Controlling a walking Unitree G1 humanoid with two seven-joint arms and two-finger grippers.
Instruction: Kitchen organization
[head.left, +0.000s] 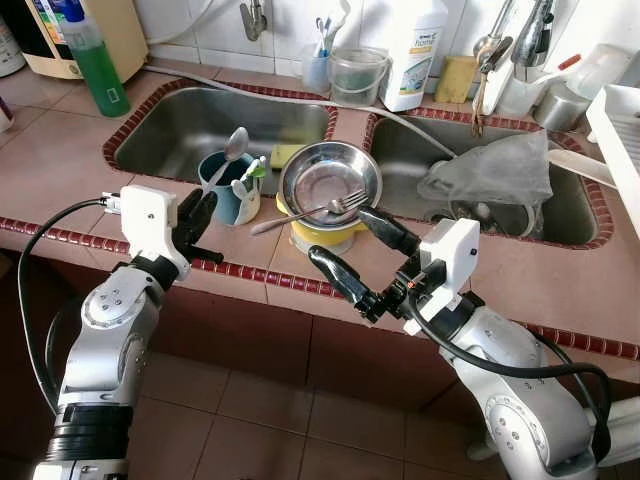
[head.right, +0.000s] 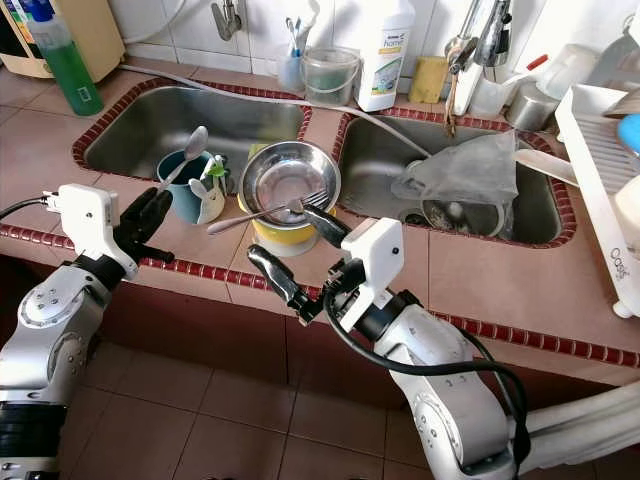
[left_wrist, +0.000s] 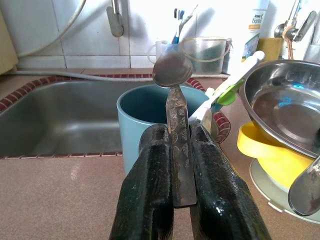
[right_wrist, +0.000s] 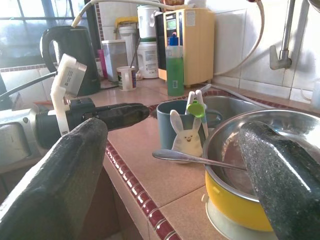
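My left gripper (head.left: 203, 210) is shut on the handle of a metal spoon (head.left: 236, 143). In the left wrist view the spoon (left_wrist: 172, 70) stands upright between the fingers (left_wrist: 150, 190), just in front of a blue cup (left_wrist: 145, 112). The blue cup (head.left: 222, 190) has a white rabbit figure on its outside and holds a green-and-white utensil. Beside it a steel bowl (head.left: 330, 175) rests on a yellow bowl (head.left: 322, 237), with a fork (head.left: 343, 204) lying in it, handle over the rim. My right gripper (head.left: 340, 237) is open and empty, close in front of the bowls.
Two steel sinks (head.left: 180, 125) lie behind the tiled counter; the right one holds a clear plastic bag (head.left: 495, 170). A green soap bottle (head.left: 92, 55), a detergent bottle (head.left: 413, 50), a plastic tub (head.left: 355, 75) and taps line the back. A white dish rack (head.right: 600, 170) stands at the right.
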